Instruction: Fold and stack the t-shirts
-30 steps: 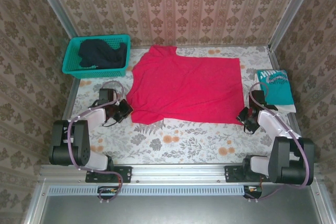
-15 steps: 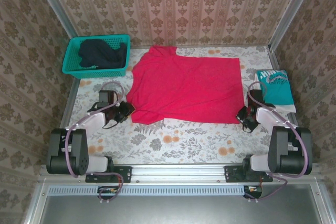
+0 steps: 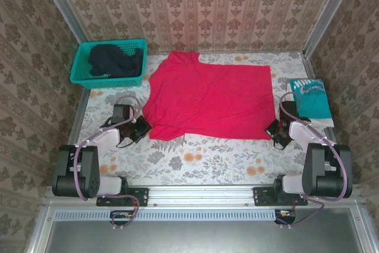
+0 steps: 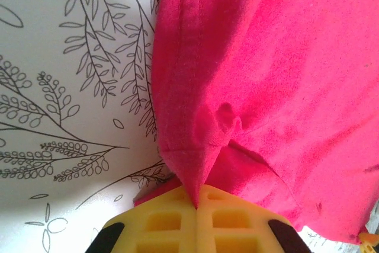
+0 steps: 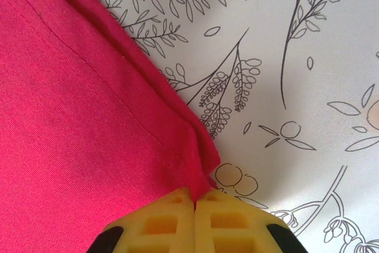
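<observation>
From above, the red-pink t-shirt (image 3: 207, 96) lies spread flat in the middle of the floral table cover (image 3: 195, 161). Over the last second both arms have edged inward to its near edge. The left gripper (image 3: 144, 126) now sits at the near left corner and the right gripper (image 3: 271, 128) at the near right corner. Earlier each stood just off the cloth. The teal t-shirt (image 3: 311, 96) rests folded at the right edge of the table. The dark t-shirt (image 3: 112, 60) is heaped in the teal basket (image 3: 80, 78) at the far left, and neither is being touched. At the left wrist, the left gripper (image 4: 195, 197) has its yellow pads pressed together with a pinched peak of the red-pink t-shirt (image 4: 266, 57) rising out of the seam between them. At the right wrist, the right gripper (image 5: 194, 198) has likewise clamped down, with the stitched hem corner of the red-pink t-shirt (image 5: 71, 122) caught between its pads. The right jaws were partly apart a moment ago, so the two-handed grasp looks just completed. The likely next step is lifting this near edge and carrying it over for the first fold, while watching that neither thin pinch slips.
</observation>
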You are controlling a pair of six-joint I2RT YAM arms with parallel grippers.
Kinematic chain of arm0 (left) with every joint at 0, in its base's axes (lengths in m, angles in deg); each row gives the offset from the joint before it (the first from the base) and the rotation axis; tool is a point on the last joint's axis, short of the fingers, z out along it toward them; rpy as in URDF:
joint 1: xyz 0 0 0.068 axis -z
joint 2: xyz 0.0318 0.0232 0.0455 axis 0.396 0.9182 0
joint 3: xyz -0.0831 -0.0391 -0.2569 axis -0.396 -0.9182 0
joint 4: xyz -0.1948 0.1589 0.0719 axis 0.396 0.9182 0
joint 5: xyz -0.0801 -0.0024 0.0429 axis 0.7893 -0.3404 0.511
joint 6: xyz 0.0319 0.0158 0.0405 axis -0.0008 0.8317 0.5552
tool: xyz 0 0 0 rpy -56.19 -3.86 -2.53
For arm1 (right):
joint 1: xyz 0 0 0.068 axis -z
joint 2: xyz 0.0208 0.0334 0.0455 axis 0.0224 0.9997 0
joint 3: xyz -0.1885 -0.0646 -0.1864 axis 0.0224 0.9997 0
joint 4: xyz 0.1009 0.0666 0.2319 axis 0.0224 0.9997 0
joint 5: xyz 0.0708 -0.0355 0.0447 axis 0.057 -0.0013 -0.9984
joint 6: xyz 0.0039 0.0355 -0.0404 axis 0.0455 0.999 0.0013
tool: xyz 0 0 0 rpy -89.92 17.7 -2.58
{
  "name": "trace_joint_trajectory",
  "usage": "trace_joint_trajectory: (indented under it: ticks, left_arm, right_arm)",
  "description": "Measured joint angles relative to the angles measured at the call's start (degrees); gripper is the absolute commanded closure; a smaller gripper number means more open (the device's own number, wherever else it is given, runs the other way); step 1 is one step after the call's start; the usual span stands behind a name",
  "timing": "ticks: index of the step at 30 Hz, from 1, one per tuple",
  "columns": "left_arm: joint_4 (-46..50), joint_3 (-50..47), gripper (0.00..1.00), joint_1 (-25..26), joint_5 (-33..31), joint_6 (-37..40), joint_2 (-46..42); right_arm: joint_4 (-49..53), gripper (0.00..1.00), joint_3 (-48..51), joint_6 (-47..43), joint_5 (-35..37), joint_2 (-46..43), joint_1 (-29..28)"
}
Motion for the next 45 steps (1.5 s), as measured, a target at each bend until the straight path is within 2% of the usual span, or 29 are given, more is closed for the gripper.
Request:
trace_joint_trajectory:
  ticks: [4, 14, 22, 28, 33, 45]
  left_arm:
    - [0.72, 0.00, 1.00, -0.09, -0.13, 0.02, -0.61]
    - [8.17, 2.51, 1.00, -1.46, -1.22, 1.01, -9.77]
    - [14.84, 8.90, 1.00, -2.99, -0.81, 3.34, -12.63]
    - [19.12, 14.49, 1.00, -3.17, 0.42, 6.08, -12.24]
    - [20.48, 19.04, 1.00, -3.17, 1.18, 8.07, -8.57]
    - [22.10, 32.41, 1.00, -3.13, 0.35, 9.42, 8.13]
  right_arm:
    - [0.66, 1.00, 0.66, 0.24, 0.04, -2.91, 0.00]
    - [7.65, 1.00, 1.75, 1.86, 1.81, -22.25, 0.00]
    - [14.40, 1.00, -2.40, 1.11, 4.09, -25.53, 0.00]
    - [16.33, 1.00, -5.97, -0.35, 4.90, -25.59, 0.04]
    - [16.33, 1.00, -9.29, -1.92, 5.09, -23.58, 0.15]
    - [13.53, 1.00, -20.13, -6.60, 4.98, -4.96, 0.37]
